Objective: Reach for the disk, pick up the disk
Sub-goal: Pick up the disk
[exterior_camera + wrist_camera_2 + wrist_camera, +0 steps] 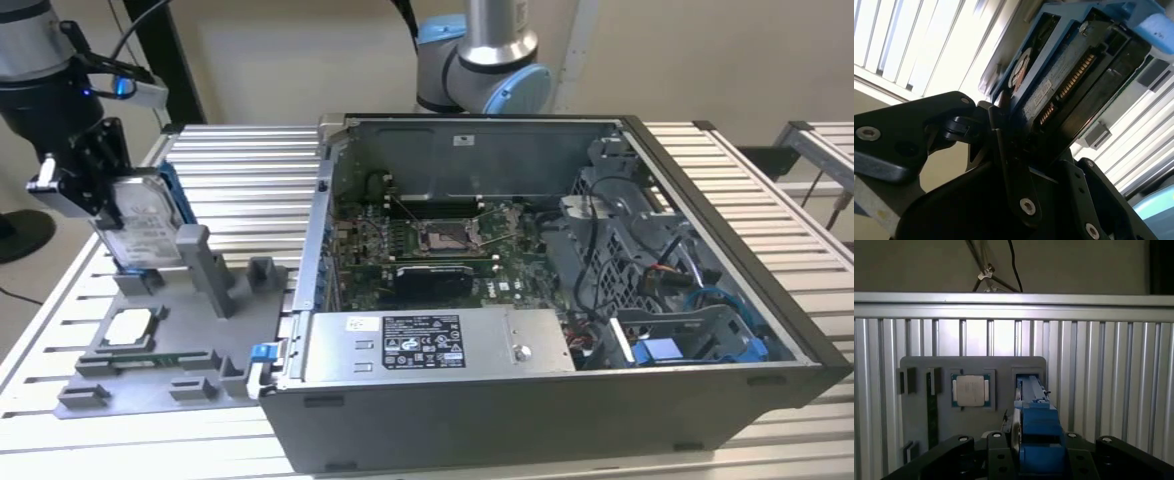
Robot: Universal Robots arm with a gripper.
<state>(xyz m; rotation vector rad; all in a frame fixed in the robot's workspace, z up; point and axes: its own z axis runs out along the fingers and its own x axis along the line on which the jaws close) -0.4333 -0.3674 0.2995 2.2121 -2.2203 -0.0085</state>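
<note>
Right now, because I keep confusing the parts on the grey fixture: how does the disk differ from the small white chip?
Pose: the disk stands on edge, clamped in the gripper; the chip lies flat in its recess, nothing touching it. Size: the disk is much larger than the chip. Look: the disk has blue rails along its edges; the chip is a plain pale square. Both sit at the same grey fixture.

Likely a robotics lab: open computer case (534, 420), slatted bench (247, 160).
</note>
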